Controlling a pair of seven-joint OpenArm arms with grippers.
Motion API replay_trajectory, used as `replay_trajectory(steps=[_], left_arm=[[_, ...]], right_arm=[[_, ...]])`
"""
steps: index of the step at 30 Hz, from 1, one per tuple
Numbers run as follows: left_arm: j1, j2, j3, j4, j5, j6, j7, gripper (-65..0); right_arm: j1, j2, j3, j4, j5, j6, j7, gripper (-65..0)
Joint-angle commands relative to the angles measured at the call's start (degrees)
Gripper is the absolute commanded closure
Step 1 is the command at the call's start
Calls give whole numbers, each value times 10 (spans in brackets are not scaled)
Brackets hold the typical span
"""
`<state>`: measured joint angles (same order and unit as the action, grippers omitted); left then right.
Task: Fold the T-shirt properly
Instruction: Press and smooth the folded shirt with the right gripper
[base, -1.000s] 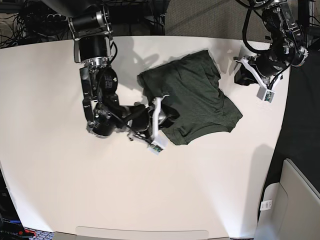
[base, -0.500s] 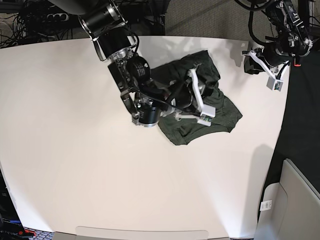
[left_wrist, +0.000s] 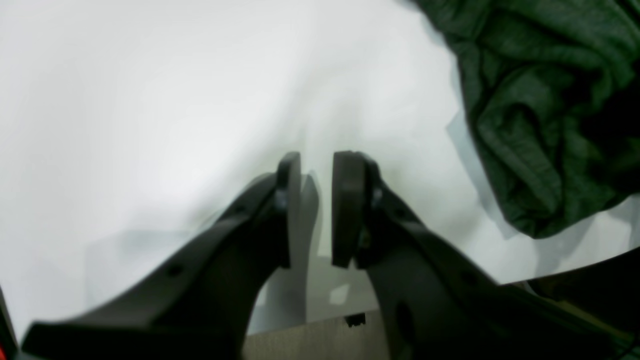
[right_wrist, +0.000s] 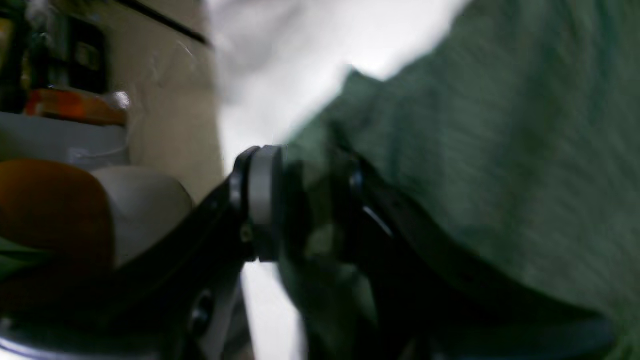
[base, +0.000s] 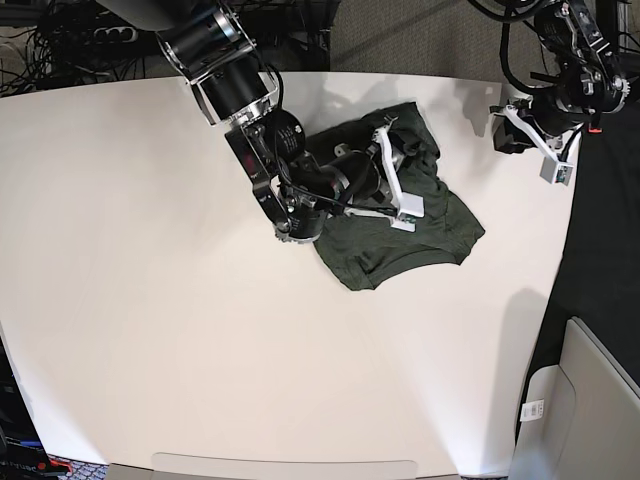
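The T-shirt (base: 400, 215) lies bunched under the right gripper (right_wrist: 310, 200), whose jaws hover partly open above it. That arm reaches low across the table (base: 150, 330). The left gripper (left_wrist: 316, 207), jaws slightly parted and empty, hovers near the table's edge.

A broad white table (base: 150, 330) carries a single item — a dark olive-green T-shirt (base: 400, 245), bunched and partly folded, lying toward its far right corner.
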<state>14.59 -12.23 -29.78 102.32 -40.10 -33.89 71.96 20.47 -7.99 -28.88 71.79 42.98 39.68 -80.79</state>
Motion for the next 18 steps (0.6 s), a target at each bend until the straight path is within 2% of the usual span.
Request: replay_trajectory(steps=[1,4,14,18], left_arm=[[-3,-8,-3,9,-7,-2,-3,-115],[-3,-8,-3,9,-7,-2,-3,-115],[-3,-8,-4,9,-7,-2,-3,-115],[-3,-7,-30,9,-7,-2,-3,-115]], right_arm=[[21,-8,1,3,5,3,12,-171],[28,2,1,-26,-23,3,22,-171],[30,5,4,-81,-137,3,56,-171],[32,5,5,-99,-181,3,73,-171]])
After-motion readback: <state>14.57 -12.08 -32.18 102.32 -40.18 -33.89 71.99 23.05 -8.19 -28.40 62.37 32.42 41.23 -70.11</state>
